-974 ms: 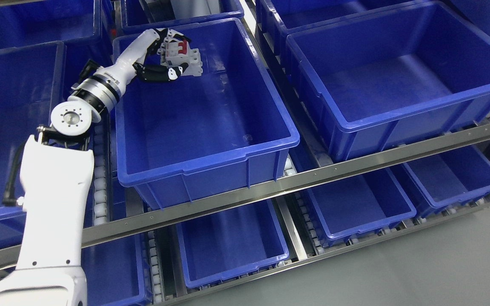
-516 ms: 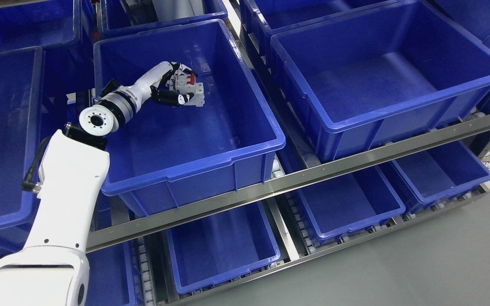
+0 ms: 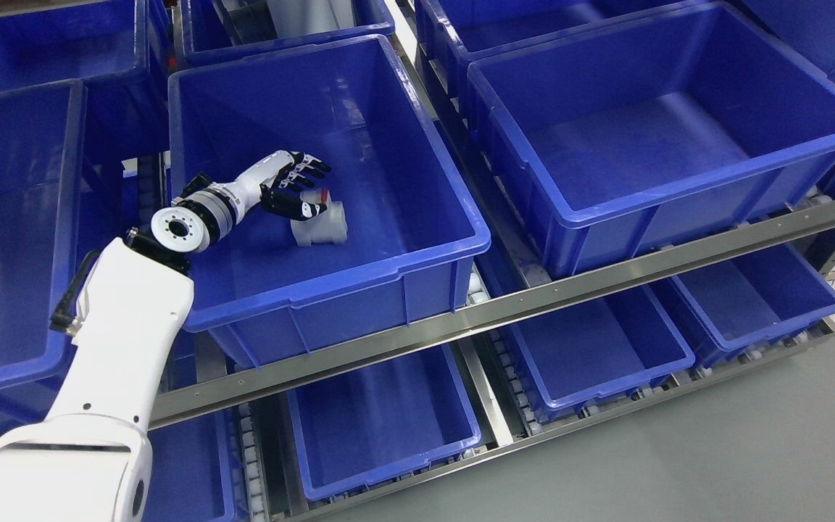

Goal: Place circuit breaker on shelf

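Note:
A white circuit breaker (image 3: 320,225) with a red switch lies on the floor of the blue middle bin (image 3: 330,287) on the upper shelf level. My left hand (image 3: 309,190) is down inside that bin, just above and left of the breaker. Its black fingers (image 3: 310,165) are spread open, and the thumb tip hangs right by the breaker's top without gripping it. My left arm (image 3: 120,341) comes up from the lower left over the bin's left wall. My right arm is out of view.
More blue bins stand around: one to the right (image 3: 678,185), one to the left (image 3: 19,377), several behind and on the lower level (image 3: 381,413). A metal shelf rail (image 3: 533,293) runs along the front. Grey floor (image 3: 678,464) lies at the lower right.
My left hand carried the breaker from the bin's back rim down to its floor, then opened and let it go. The breaker now rests on the floor. The camera shifted slightly.

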